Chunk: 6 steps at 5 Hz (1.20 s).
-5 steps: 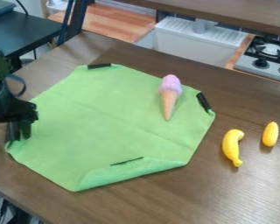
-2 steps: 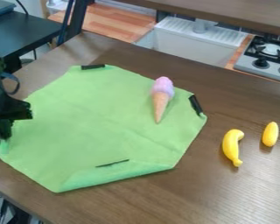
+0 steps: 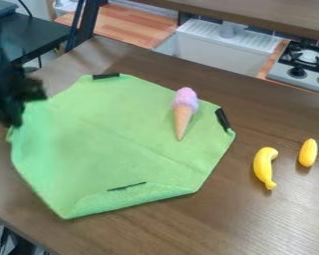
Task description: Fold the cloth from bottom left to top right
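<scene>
My gripper [image 3: 13,118] is at the left edge of the camera view, blurred, shut on the left corner of the green cloth [image 3: 109,144]. That corner is raised off the table and the left side of the cloth curves up toward the gripper. The rest of the cloth lies spread out, its lower edge curled over. A toy ice cream cone [image 3: 184,112] lies on its upper right part. The fingertips' exact grip on the fabric is blurred.
Black clips or strips sit at the cloth's top edge [image 3: 106,76] and right edge [image 3: 223,119]. To the right on the brown table [image 3: 288,214] are a banana [image 3: 263,167] and a smaller yellow toy [image 3: 308,152]. A sink and stove stand behind.
The cloth first slid left with the cone on it. Since then my gripper has risen up and slightly right, lifting the left corner; the cone and right part have stayed put.
</scene>
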Available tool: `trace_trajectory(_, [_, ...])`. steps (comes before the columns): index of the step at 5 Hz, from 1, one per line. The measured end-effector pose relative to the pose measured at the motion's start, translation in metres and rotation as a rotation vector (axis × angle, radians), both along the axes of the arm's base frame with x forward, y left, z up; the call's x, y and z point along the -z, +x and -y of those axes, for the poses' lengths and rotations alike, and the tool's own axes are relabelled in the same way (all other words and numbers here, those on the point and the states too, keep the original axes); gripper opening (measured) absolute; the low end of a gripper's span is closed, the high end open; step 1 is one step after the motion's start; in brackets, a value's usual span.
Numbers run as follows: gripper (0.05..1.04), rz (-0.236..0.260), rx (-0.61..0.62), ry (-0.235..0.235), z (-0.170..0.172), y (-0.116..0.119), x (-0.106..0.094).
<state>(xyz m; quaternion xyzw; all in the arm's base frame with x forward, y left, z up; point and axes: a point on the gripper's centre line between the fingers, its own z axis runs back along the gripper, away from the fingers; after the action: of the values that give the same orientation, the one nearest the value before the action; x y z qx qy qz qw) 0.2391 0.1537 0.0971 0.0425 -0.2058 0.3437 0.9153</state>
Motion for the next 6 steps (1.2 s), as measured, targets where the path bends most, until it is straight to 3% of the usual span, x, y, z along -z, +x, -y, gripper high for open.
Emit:
trace_trajectory(1, [0.051,-0.007,-0.002,-0.044,0.019,0.028,-0.027])
trace_trajectory(3, [0.051,-0.116,0.025,-0.092,0.062,0.085,-0.041])
trace_trajectory(4, [0.051,-0.153,0.076,-0.077,0.088,0.113,-0.041])
trace_trajectory(6, [0.051,-0.190,0.145,-0.069,0.129,0.133,-0.048])
